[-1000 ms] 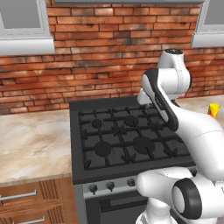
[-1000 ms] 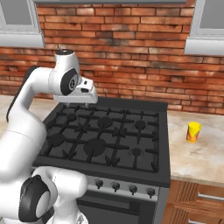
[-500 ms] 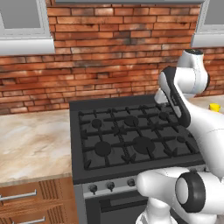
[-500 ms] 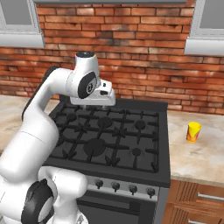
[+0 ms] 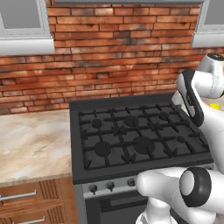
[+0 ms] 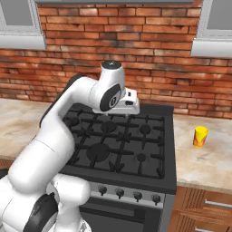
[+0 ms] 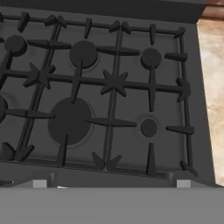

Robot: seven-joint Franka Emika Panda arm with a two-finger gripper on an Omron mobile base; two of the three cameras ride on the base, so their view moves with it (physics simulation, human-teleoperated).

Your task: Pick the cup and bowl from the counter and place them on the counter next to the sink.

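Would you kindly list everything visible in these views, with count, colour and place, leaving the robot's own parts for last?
cup: one, yellow with orange-red band, upright on the counter right of the stove
stove: one, black, burner grates on top, knobs along its front
counter: beige-brown marbled, on both sides of the stove
cabinet fronts: wooden, under the counter
brick wall: red-brown, behind the stove
arm: one, white, raised over the stove
claw: one, open, empty, above the stove
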